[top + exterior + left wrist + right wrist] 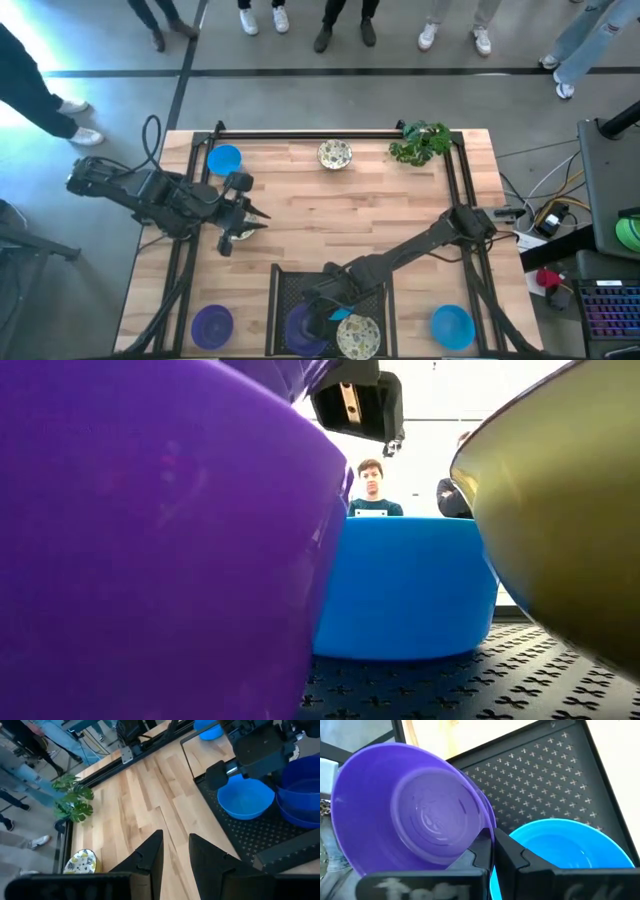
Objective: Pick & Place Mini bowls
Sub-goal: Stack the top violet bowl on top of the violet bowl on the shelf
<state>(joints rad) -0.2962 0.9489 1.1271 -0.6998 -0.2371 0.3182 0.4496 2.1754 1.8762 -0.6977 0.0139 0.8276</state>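
Progress, high view: I count a purple bowl (300,328), a speckled bowl (359,337) and a blue one already in the black mesh tray (286,285); five bowls remain on the table. My right gripper (322,316) hangs over the tray. Right wrist view: its jaws are closed on the rim of the purple bowl, blue bowl just beside. Left wrist view: left gripper (176,852) waits slightly parted, empty, over bare wood.

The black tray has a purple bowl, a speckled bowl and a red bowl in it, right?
Not quite. The third one is a blue bowl, not a red one. The right wrist view shows it in the black tray beside the purple bowl. The speckled bowl is in there too.
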